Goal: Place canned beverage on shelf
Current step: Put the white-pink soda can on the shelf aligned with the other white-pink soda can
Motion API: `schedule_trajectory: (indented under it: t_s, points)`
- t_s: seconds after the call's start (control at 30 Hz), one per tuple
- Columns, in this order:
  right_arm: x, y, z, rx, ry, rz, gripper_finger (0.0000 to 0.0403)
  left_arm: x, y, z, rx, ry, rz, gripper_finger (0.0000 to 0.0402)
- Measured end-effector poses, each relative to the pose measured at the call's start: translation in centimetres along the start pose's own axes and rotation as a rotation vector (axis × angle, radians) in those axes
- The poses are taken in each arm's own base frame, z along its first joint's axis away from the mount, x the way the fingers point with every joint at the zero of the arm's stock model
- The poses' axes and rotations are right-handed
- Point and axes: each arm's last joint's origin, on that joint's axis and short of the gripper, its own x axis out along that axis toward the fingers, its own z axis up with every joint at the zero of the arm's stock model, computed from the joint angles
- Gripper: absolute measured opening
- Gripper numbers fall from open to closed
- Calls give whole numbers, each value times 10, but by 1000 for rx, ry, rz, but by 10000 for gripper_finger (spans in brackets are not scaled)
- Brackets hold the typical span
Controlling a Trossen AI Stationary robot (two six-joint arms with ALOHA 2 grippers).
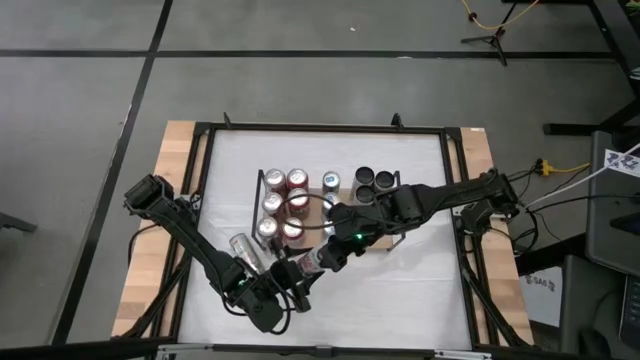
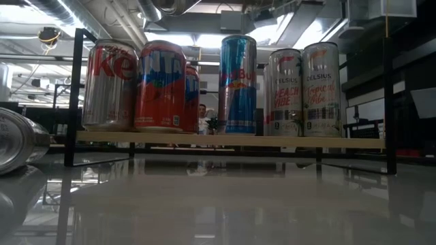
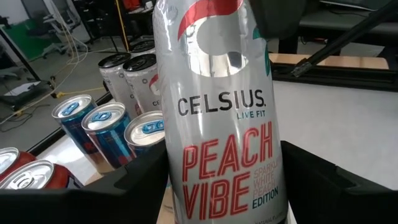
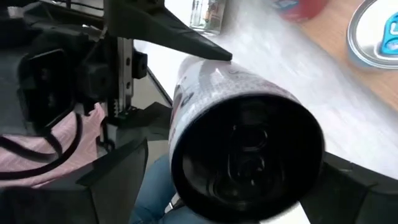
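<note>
A silver Celsius Peach Vibe can (image 3: 217, 124) is held over the table's near middle, with my left gripper (image 3: 227, 186) shut on it. In the high view this can (image 1: 303, 266) slants from my left gripper (image 1: 280, 288) toward my right gripper (image 1: 335, 252). My right gripper (image 4: 233, 177) is open, and its fingers stand on either side of the can's dark top end (image 4: 249, 155); I cannot tell whether they touch it. The wooden shelf (image 1: 385, 238) beyond carries several upright cans (image 2: 160, 85). My left gripper pinches the can's lower body (image 3: 186, 186) between its two fingers, which lie across the can. The fingers come from the table's near left side. The can is lifted clear of the table and tilted, its top end toward the right arm.
A silver can (image 1: 245, 250) lies on its side on the white tabletop left of the held can and shows at the left of the low view (image 2: 17, 146). The shelf's black end rails (image 2: 75, 95) stand at its two short ends. Bare board (image 2: 354, 141) shows right of the cans.
</note>
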Motion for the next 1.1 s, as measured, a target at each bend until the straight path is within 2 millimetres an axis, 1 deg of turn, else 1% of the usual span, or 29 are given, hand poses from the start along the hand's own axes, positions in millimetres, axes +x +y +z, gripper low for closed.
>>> schedule_trajectory:
  t_s: [0.4, 0.57, 0.77, 0.87, 1.1]
  points:
    - [1, -1, 2, -22, -57, -26, 358, 1, 1, 0, -1, -4, 9, 260]
    - [1, -1, 3, -28, -113, -46, 358, 1, 1, 0, -1, -3, 8, 260]
    - [1, -1, 3, -28, -114, -45, 354, 1, 0, 0, 0, 1, 1, 260]
    - [1, -1, 4, -28, -123, -47, 335, 1, 0, 0, 0, 0, 1, 260]
    - [1, -1, 3, -26, -103, -42, 260, 0, 0, 0, 2, -1, 5, 260]
